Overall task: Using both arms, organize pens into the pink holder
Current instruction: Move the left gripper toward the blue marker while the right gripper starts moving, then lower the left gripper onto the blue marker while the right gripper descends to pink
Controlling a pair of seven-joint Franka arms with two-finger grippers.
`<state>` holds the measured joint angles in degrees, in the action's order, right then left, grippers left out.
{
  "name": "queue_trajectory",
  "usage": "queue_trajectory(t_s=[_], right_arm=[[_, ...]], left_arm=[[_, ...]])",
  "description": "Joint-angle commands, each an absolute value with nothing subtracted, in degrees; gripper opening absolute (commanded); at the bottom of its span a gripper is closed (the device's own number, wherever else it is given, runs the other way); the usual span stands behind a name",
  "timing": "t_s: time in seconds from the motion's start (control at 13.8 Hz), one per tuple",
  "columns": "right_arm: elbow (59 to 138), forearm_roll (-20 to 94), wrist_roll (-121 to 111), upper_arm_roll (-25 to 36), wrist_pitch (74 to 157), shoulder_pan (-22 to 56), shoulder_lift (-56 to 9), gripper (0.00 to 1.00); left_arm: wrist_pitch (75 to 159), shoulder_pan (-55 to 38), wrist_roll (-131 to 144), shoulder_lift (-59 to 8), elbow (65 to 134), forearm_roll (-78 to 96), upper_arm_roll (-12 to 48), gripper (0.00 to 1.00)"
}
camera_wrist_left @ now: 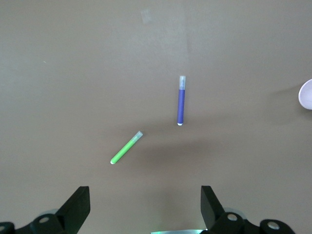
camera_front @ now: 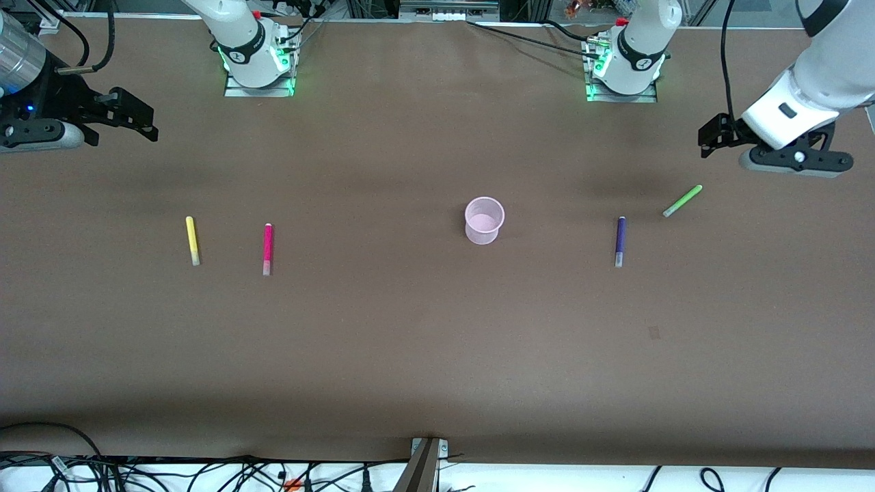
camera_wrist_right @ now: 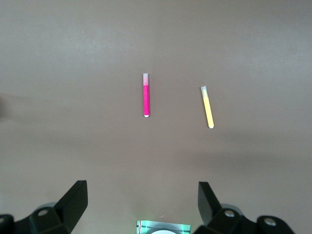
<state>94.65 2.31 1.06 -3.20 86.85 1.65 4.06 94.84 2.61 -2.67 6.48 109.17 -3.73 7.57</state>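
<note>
Pink holder (camera_front: 485, 220) is stood upright mid-table, yellow pen (camera_front: 193, 240) and magenta pen (camera_front: 267, 249) are laid toward the right arm's end, purple pen (camera_front: 620, 240) and green pen (camera_front: 682, 201) toward the left arm's, and both left gripper (camera_wrist_left: 145, 207) and right gripper (camera_wrist_right: 142, 202) are held wide open, empty, up over the table.

Left gripper (camera_front: 711, 140), right gripper (camera_front: 140, 116) raised, jaws apart.
</note>
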Motion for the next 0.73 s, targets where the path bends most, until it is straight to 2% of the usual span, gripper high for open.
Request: queue_trajectory(t_s=[0.0, 0.36, 0.51, 0.65], right_arm=[[96.41, 2.28, 2.20, -3.60, 87.71, 1.67, 4.31, 1.00], [106.67, 2.46, 2.11, -4.83, 98.67, 1.76, 4.22, 1.00], [112.30, 2.37, 2.11, -5.80, 105.09, 1.67, 3.78, 1.00], [117.14, 2.37, 2.11, -6.41, 110.98, 1.76, 2.64, 1.00]], left_arm=[[98.68, 2.29, -3.52, 0.72, 109.16, -3.78, 8.61, 1.00], [104.83, 2.20, -5.27, -7.64, 111.52, -3.95, 8.61, 1.00], [111.84, 1.85, -5.27, -7.65, 116.95, -4.83, 10.01, 1.00], [123.77, 2.54, -7.46, -7.73, 125.72, -6.06, 10.37, 1.00]])
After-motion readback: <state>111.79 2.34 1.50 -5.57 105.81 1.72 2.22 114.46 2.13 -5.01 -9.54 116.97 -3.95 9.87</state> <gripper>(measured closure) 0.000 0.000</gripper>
